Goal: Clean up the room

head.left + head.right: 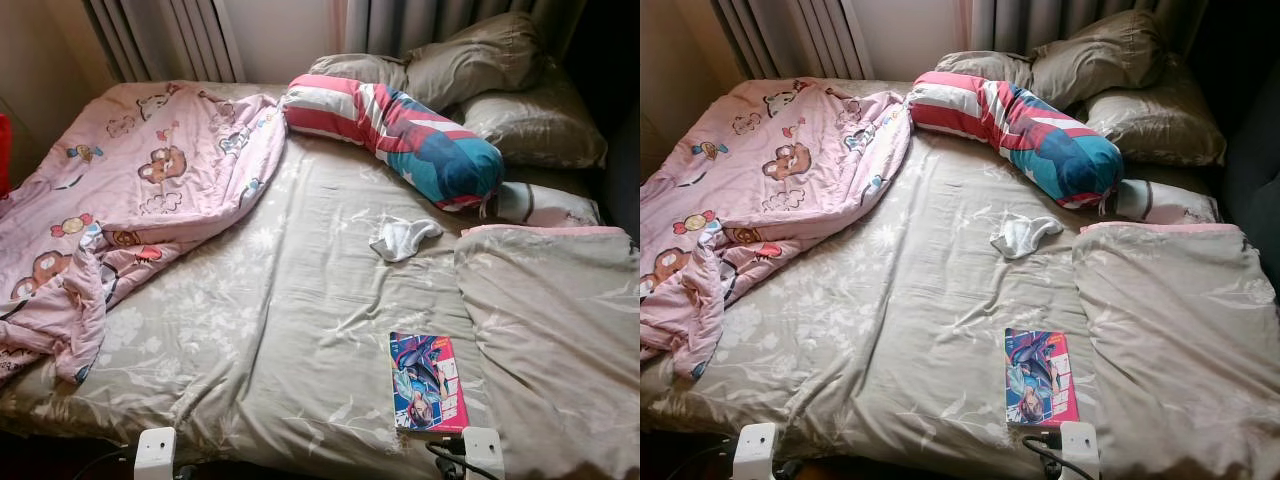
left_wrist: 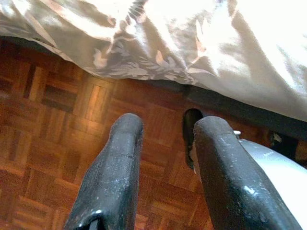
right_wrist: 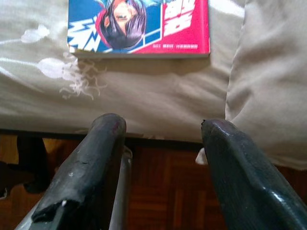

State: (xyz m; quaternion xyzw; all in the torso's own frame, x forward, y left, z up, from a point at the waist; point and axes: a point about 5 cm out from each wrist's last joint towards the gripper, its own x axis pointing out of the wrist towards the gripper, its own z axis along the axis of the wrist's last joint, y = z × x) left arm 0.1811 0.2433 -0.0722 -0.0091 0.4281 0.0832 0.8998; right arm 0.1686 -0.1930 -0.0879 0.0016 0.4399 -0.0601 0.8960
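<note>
A bed with a beige floral sheet (image 1: 280,300) lies before me. On it, near the front edge, rests a colourful comic book (image 1: 428,381), face up. A crumpled white cloth (image 1: 404,238) lies mid-bed. A rumpled pink cartoon blanket (image 1: 130,190) covers the left side. My right gripper (image 3: 163,125) is open, low at the bed's front edge, with the comic book (image 3: 139,26) just beyond its fingers. Further left, my left gripper (image 2: 168,127) is open over the parquet floor (image 2: 57,110), below the hanging sheet, holding nothing.
A long striped bolster with a printed figure (image 1: 400,130) lies across the head of the bed, in front of beige pillows (image 1: 470,55). A folded beige duvet (image 1: 555,320) fills the right side. Curtains hang behind the bed.
</note>
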